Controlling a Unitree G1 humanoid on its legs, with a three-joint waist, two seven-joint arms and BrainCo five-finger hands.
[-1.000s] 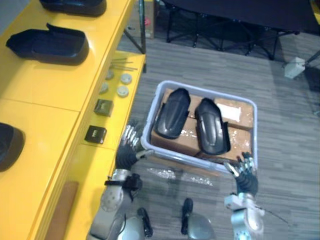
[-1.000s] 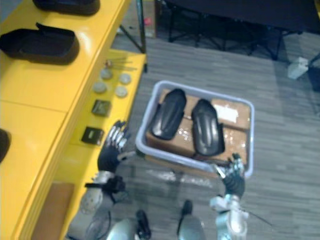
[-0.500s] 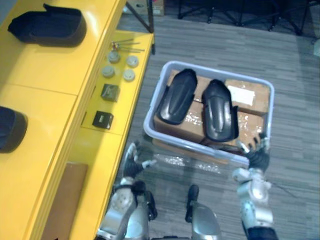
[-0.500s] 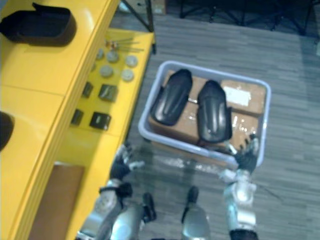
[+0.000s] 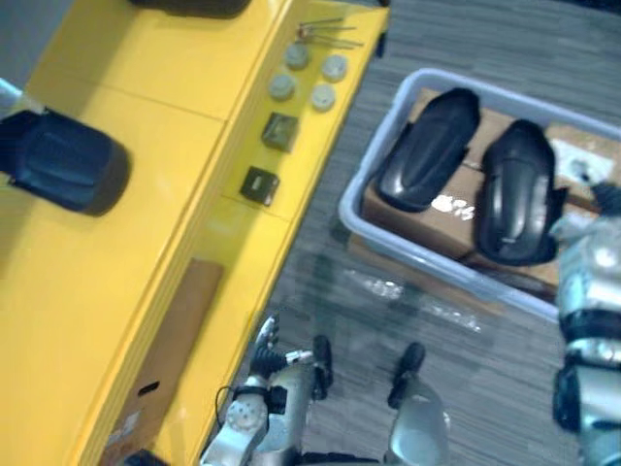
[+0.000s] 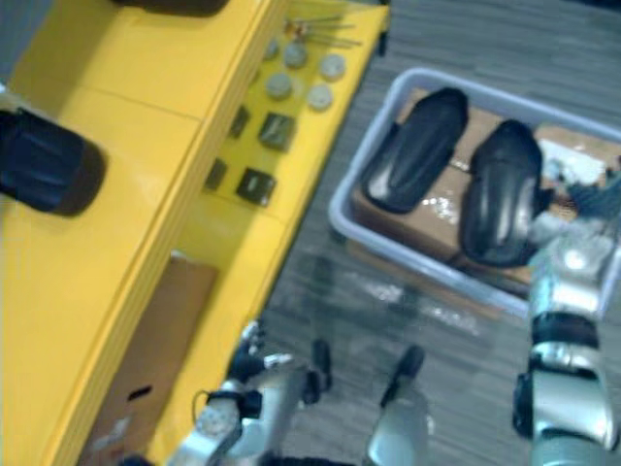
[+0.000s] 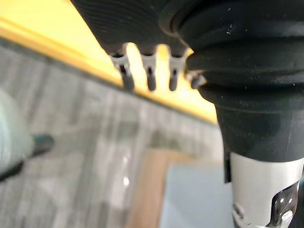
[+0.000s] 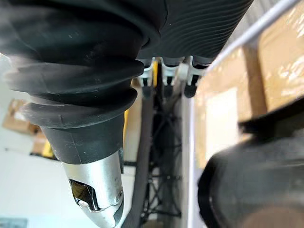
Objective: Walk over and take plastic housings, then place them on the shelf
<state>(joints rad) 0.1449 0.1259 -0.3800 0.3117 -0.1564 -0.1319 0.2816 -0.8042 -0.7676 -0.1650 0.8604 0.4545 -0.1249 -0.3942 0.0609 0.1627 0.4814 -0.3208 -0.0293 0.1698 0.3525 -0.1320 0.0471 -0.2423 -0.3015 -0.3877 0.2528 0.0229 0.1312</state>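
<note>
**Both hands empty, two housings in the bin**

The robot's left hand [image 5: 264, 342] sits low in the frame, left of centre, close to the front edge of the yellow shelf [image 5: 146, 97]. Its fingers [image 7: 150, 76] reach out loosely and hold nothing. The right hand [image 6: 585, 199] is at the right edge of the frame, over the right part of a pale grey bin [image 5: 427, 260]. Its fingers [image 8: 168, 71] are likewise uncurled and empty. Whether they touch the bin cannot be told.

Two black plastic housings lie side by side in the bin, in the upper right of the frame, on top of brown cardboard boxes [image 5: 396, 212]. The left housing [image 5: 430, 150] slants toward the upper right. The right housing [image 5: 516, 194] lies just beside it and is the one nearer the right hand. A third housing [image 5: 60, 173] rests on the shelf's top at the left edge of the frame, well apart from the bin.

On the shelf's lower ledge [image 5: 228, 254], toward the top centre, are round grey discs [image 5: 282, 86], small dark boxes [image 5: 279, 131] and thin metal rods [image 5: 330, 29]. A brown board [image 5: 165, 359] lies on the ledge at the lower left. The bin stands on a grey plank floor [image 5: 485, 379].
</note>
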